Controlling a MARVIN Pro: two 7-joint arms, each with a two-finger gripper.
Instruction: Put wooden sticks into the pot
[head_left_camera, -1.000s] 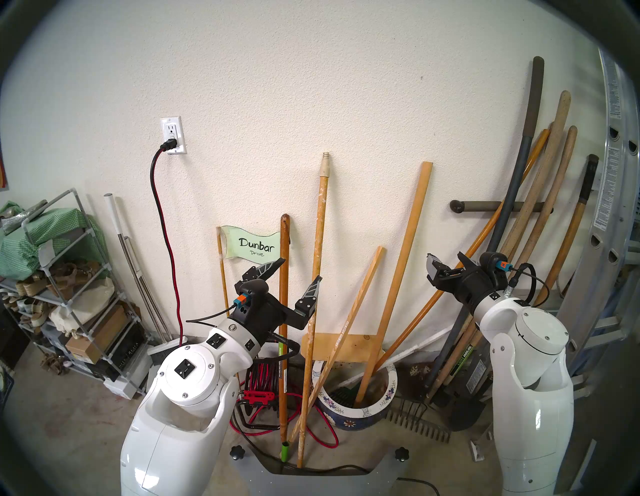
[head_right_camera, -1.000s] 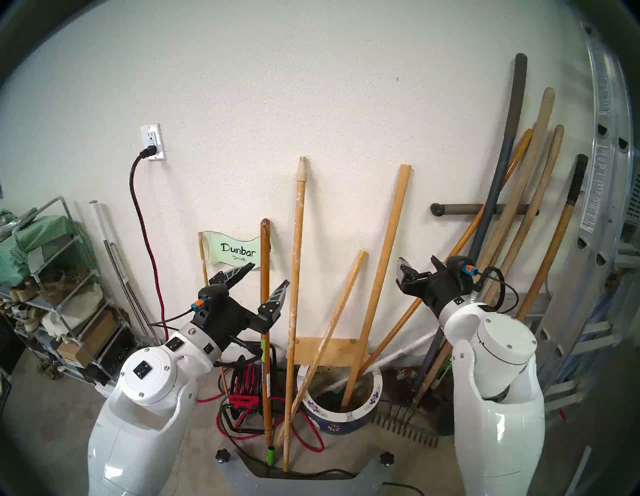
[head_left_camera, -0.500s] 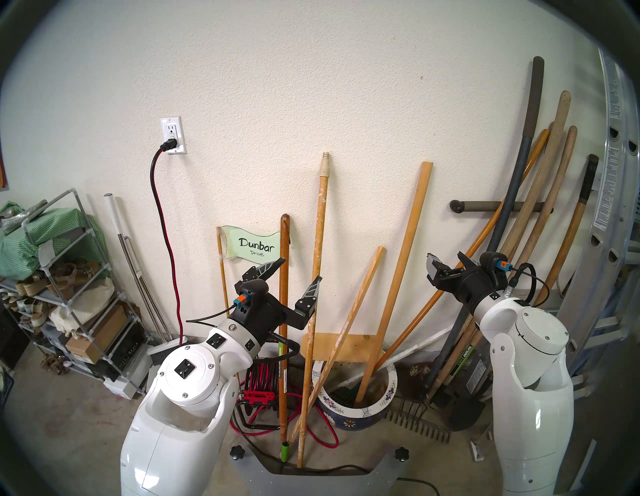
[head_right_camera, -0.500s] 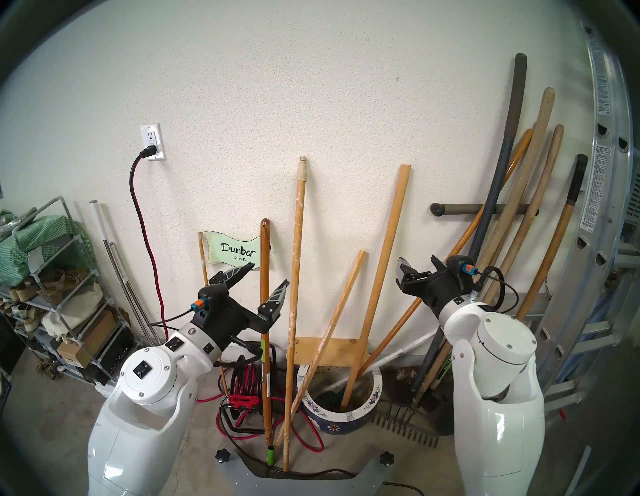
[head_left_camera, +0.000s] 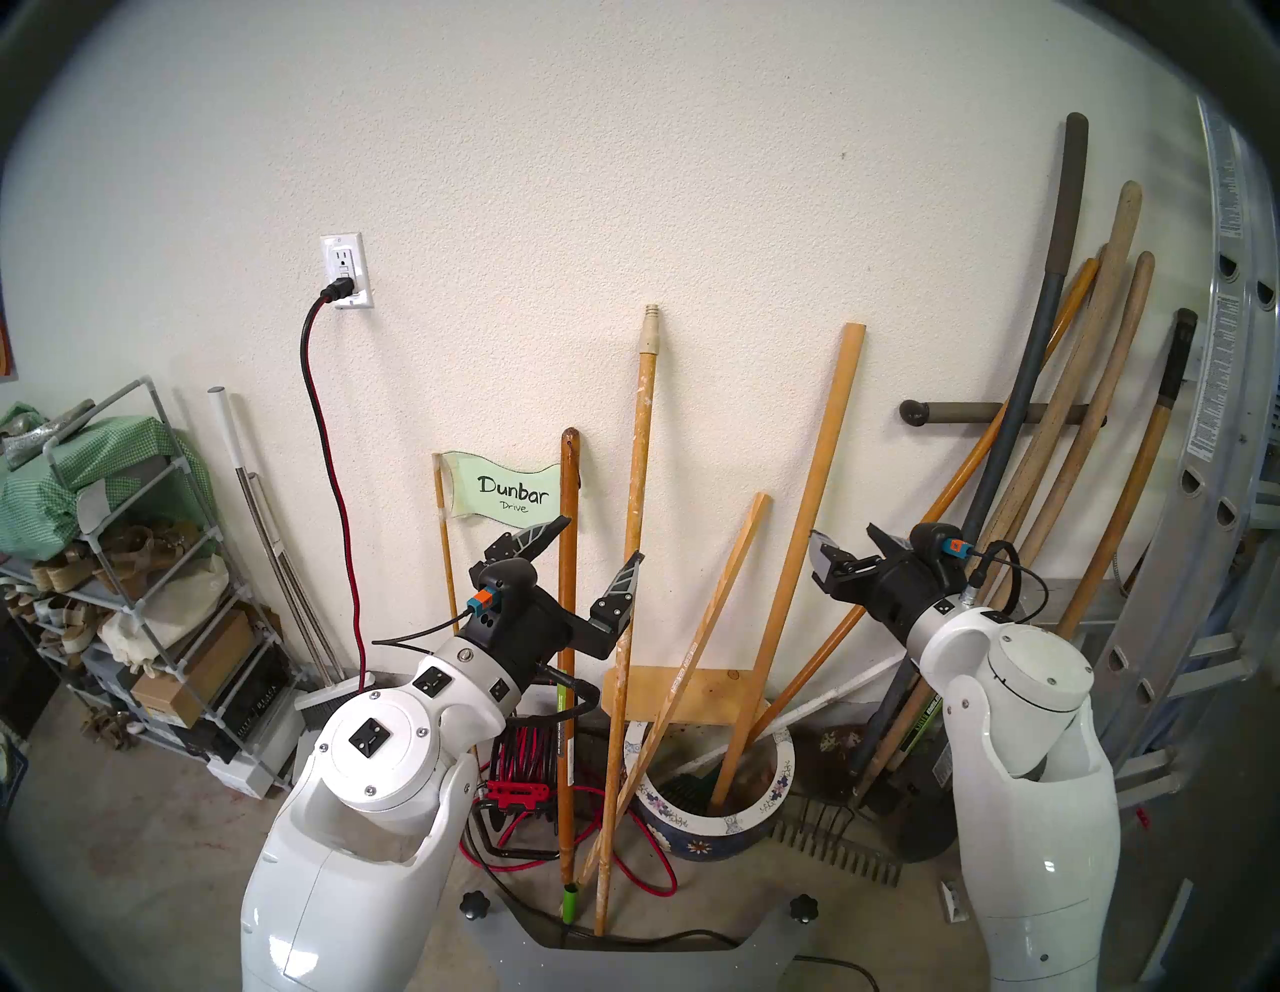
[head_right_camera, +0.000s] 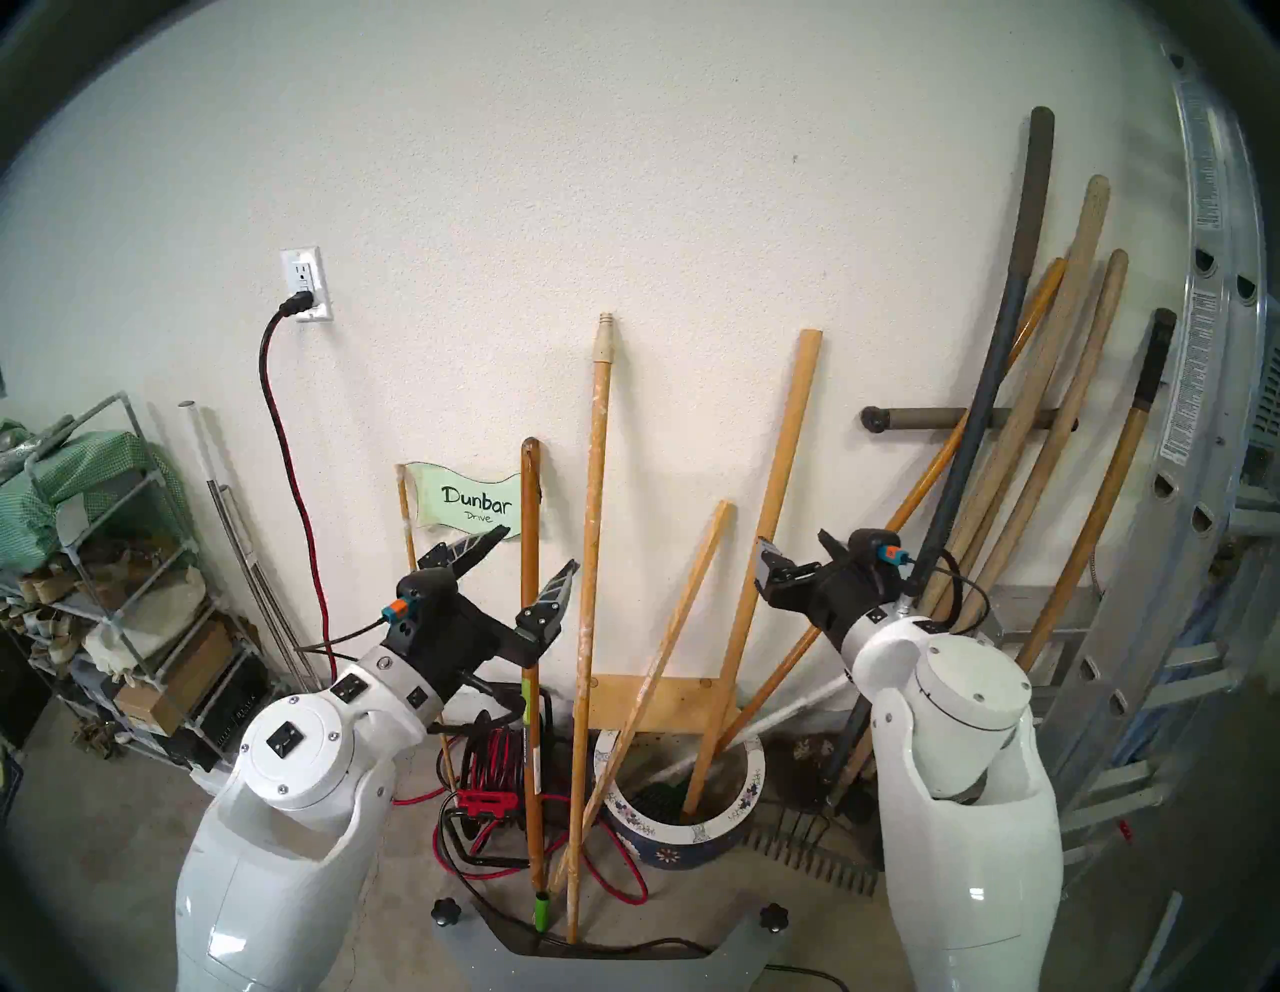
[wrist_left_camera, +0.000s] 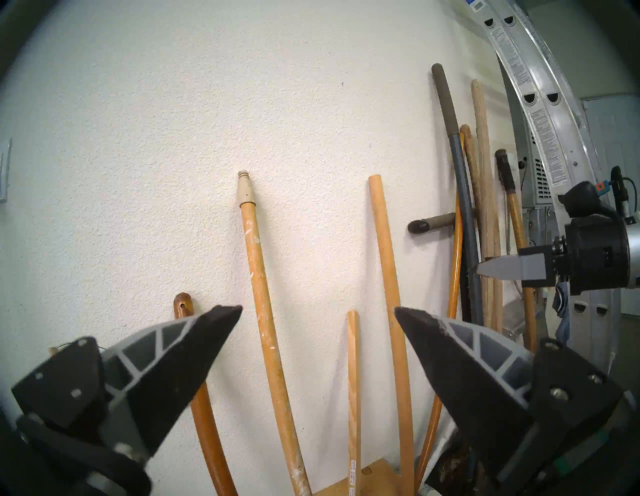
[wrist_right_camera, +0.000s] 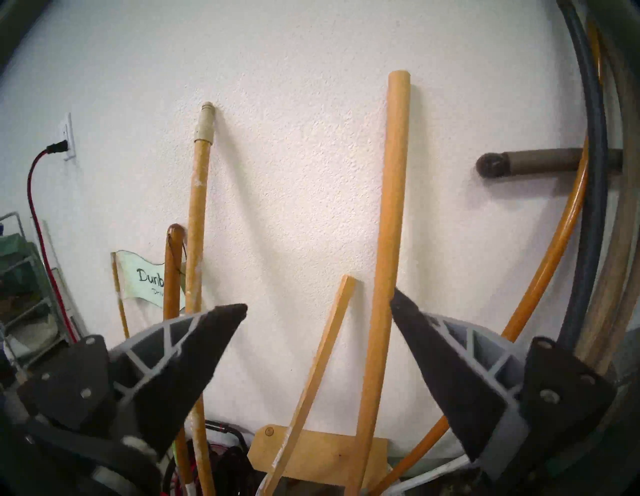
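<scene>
Standing in the pot (head_left_camera: 781, 776) already, the thick dowel (head_left_camera: 807, 512) leaves the paint-flecked handle (head_left_camera: 634, 512) on the floor, left gripper (head_left_camera: 585, 547) and right gripper (wrist_right_camera: 318, 311) spread empty.

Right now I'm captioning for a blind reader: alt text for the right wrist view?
Open right end effector faces a white wall, the thick dowel just inside its right finger. Left of it lean a thin slat and a paint-flecked handle.
</scene>
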